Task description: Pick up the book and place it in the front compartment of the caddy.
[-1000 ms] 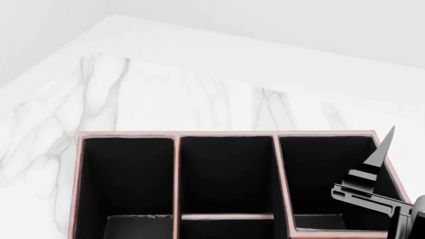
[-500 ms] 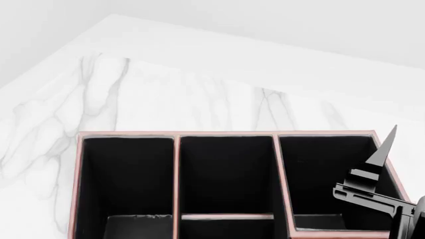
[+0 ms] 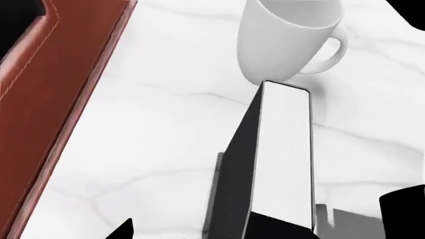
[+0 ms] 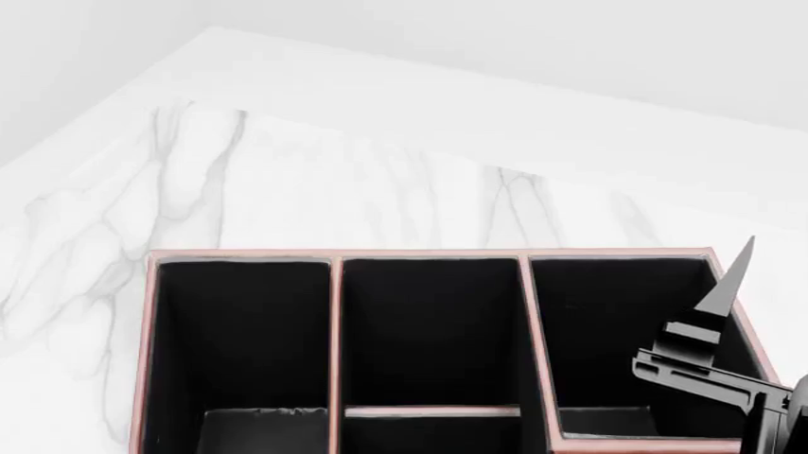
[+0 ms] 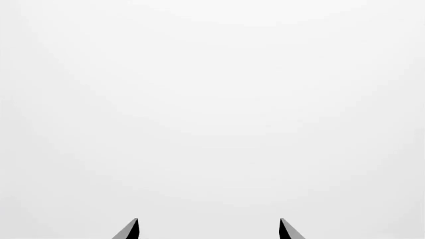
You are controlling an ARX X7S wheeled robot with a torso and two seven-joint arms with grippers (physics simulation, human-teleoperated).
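The book [image 3: 282, 149], black-covered with white page edges, stands upright on the marble top in the left wrist view. My left gripper [image 3: 262, 226] is open around it, with one fingertip [image 3: 123, 230] well clear of its cover and the other dark finger [image 3: 405, 214] at its near end. The caddy's red-brown wall [image 3: 53, 74] runs beside the book, apart from it. The head view looks down into the caddy [image 4: 430, 254] and its black cells; the book does not show there. My right gripper [image 4: 729, 279] hovers over the caddy's right rim, open and empty [image 5: 208, 228].
A white mug [image 3: 285, 40] stands just behind the book, close to its far end. The marble counter [image 4: 316, 180] stretches beyond the caddy to a white wall. The right wrist view faces only blank white.
My right gripper has drifted slightly to the right and up over the caddy's rim; it has held still over the last half second. The caddy has not moved.
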